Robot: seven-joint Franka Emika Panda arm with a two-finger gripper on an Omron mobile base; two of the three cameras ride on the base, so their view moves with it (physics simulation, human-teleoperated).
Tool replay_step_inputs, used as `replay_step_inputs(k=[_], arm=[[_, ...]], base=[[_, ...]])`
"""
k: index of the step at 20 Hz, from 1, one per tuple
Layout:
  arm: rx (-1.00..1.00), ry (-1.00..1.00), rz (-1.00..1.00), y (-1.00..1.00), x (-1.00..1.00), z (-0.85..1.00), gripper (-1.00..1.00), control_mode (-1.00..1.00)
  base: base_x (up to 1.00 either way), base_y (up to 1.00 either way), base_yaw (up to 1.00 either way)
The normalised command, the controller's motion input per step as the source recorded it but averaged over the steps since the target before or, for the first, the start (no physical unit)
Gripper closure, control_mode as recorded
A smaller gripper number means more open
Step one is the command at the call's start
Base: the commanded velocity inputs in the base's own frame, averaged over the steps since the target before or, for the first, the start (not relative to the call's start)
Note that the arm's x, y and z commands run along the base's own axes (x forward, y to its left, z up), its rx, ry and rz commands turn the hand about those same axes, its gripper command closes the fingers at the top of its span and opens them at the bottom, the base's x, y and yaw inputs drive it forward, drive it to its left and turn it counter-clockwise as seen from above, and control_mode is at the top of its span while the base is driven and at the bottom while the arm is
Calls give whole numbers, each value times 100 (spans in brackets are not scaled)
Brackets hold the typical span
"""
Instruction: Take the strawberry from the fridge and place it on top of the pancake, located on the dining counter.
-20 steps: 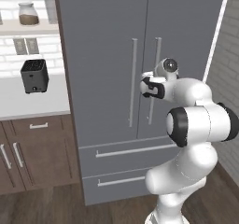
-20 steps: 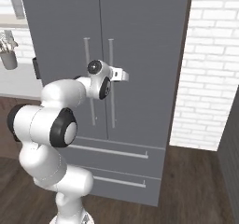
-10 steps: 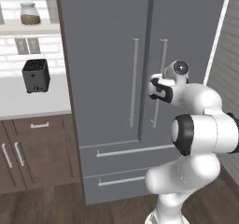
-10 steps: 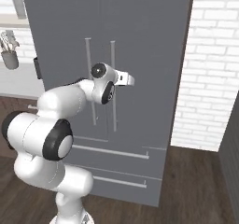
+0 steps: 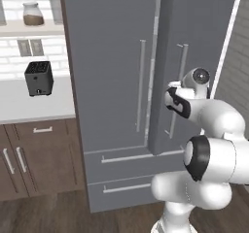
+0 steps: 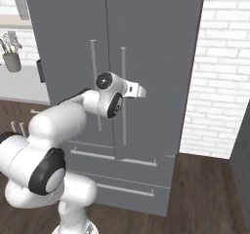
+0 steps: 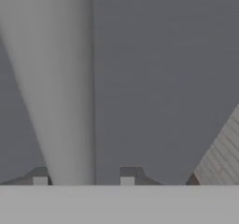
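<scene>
Directly ahead: tall grey double-door fridge (image 5: 112,81), with two drawers (image 5: 126,159) below the doors. Right-hand door (image 5: 194,42) standing slightly ajar, its inner edge out in front of the left door; gap too narrow to see any shelves.

Up against that door's long vertical silver handle (image 5: 181,81): two-finger gripper (image 5: 171,89), level with the handle's upper-middle part. Seen from the right base camera, reaching across the same handle (image 6: 123,82) with the gripper (image 6: 141,90) just past it. Seen along the hand: gripper (image 7: 83,177) spread, handle (image 7: 70,101) standing between the small dark fingertips (image 7: 39,178); one tip against the bar, the other clear of it with grey door showing in the gap. Not clamped.

Blocking access to the inside: both doors, the left one fully shut.

Left of the fridge: white wall counter (image 5: 29,108) over brown cabinets (image 5: 39,159), bearing a small black boxy toaster (image 5: 39,77); above, a glass jar (image 5: 33,13) on a shelf. Also on that counter, a grey utensil pot (image 6: 11,60). Right of the fridge: white brick wall (image 6: 219,82). Underfoot: dark wood floor (image 6: 205,189).
</scene>
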Motion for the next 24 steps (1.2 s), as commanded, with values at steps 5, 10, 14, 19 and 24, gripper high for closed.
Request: replay_step_inputs(k=[5,10,14,19,24], arm=[[0,0,-4,-100,-50,-13,100,-100],[2,0,-2,-100,-48,-16,100,-100],[17,-11,0,-100,-45,-29,100,-100],[19,-14,0,-100,-31,-34,100,-100],[13,-11,0,-100,-26,-18,100,-100]], base=[[0,0,0],[0,0,0],[0,0,0],[0,0,0],[0,0,0]])
